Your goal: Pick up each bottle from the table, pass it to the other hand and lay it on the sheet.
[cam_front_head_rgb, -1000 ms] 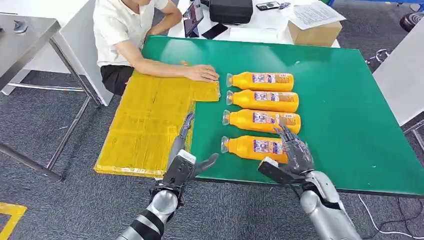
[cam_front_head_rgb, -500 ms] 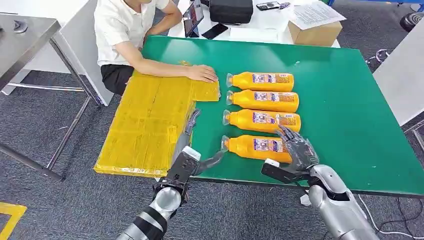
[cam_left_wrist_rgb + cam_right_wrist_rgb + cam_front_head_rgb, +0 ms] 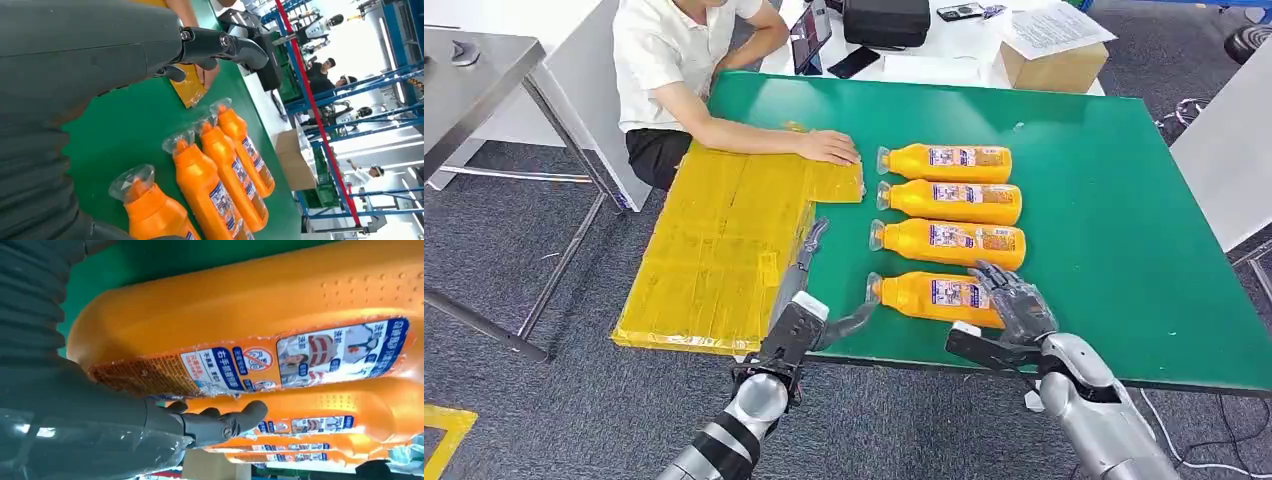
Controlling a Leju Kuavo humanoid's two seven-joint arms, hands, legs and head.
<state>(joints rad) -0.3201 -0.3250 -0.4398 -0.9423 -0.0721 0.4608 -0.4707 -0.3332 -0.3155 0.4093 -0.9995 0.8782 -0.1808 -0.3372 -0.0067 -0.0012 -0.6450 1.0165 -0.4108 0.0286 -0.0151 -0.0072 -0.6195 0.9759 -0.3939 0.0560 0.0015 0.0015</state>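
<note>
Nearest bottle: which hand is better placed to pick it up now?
Right. The right hand already lies over the base end of the nearest bottle, fingers spread across it. The left hand is open beside the cap end, next to the yellow sheet.

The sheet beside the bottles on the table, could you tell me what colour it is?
The sheet is yellow, lying on the green table; the head view shows it best.

I see four orange bottles lying on their sides in a column on the green table, clear-wrapped caps toward the sheet [image 3: 724, 245], labels up. The far bottle [image 3: 946, 162], second bottle [image 3: 951, 201] and third bottle [image 3: 949, 242] lie nearly parallel, close together. The near bottle [image 3: 934, 296] is slightly apart. The yellow sheet lies flat, overhanging the table's left edge.
</note>
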